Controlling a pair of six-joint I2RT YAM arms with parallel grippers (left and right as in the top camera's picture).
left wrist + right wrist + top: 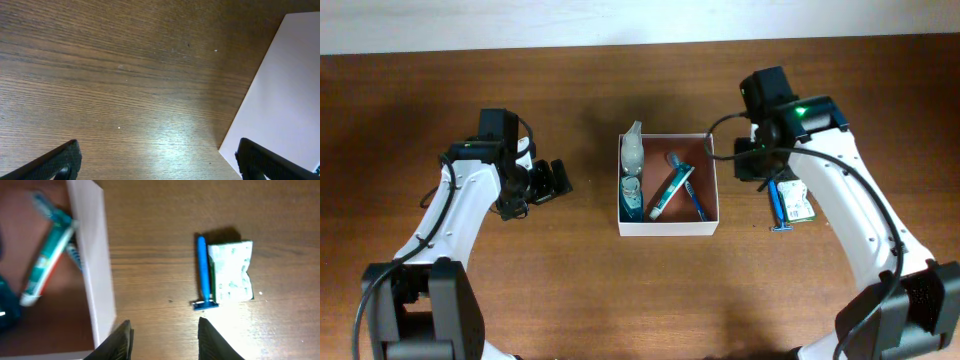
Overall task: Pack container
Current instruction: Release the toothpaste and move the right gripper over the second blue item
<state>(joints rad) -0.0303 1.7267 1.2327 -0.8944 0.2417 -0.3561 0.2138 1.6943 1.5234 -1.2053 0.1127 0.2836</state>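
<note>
The left gripper (pixel 157 152) is spread wide and holds nothing; its own camera cuts off all but the tips of its black fingers (pixel 62 160), at the bottom corners of that view. The right gripper (pixel 165 332) is likewise parted and empty over bare wood, and from overhead it shows as a dark block at the end of its own white arm (pixel 850 190). The shallow square container (pixel 668 229), with thin white walls and a reddish-brown inside, lies on the table between the two arms. It is near the left gripper with a strip of wood between them, and just beside the right gripper, whose camera shows one white wall at its left. Inside lie a teal-and-white toothpaste tube (pixel 670 190), a blue toothbrush (pixel 699 203), a pale translucent bottle (pixel 633 150) and a teal bottle (pixel 632 197), which is blurred and cut off in the right wrist view. Outside the box, a blue plastic razor (pixel 202 270) lies right against a crinkled white-and-green packet (pixel 231 272) on the dark, fine-grained wooden table (pixel 125 75).
</note>
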